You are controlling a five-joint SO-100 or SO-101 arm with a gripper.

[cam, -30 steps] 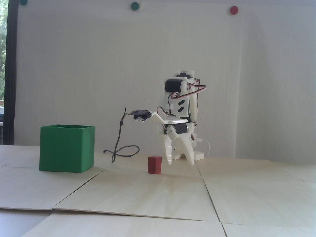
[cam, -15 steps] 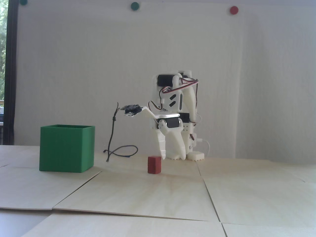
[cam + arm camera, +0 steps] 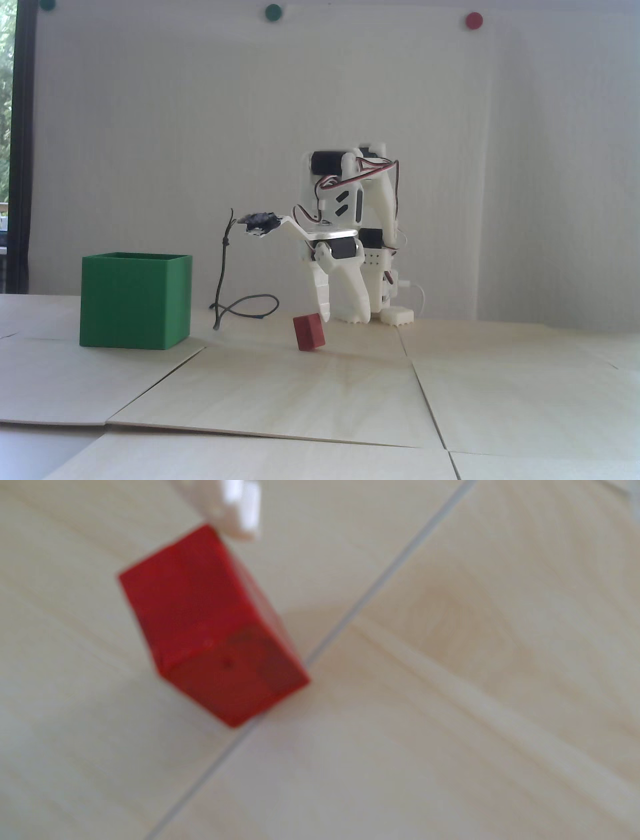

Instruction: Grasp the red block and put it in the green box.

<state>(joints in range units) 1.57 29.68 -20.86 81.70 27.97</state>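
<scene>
The red block (image 3: 308, 332) rests tilted on the pale wooden table, leaning on one lower edge. It fills the left middle of the blurred wrist view (image 3: 207, 625). My white gripper (image 3: 341, 319) points down just right of and behind the block, and it is open and empty. One fingertip (image 3: 242, 514) touches the block's upper far corner, so the block lies outside the jaws. The other finger only shows as a sliver at the top right corner of the wrist view. The green box (image 3: 135, 300) stands open-topped on the table, well left of the block.
A dark cable (image 3: 250, 305) loops on the table between the box and the arm, rising to the wrist camera (image 3: 260, 222). The arm's base (image 3: 395, 310) stands against the white wall. Seams (image 3: 363, 594) divide the table panels. A window frame (image 3: 22, 150) runs down the far left.
</scene>
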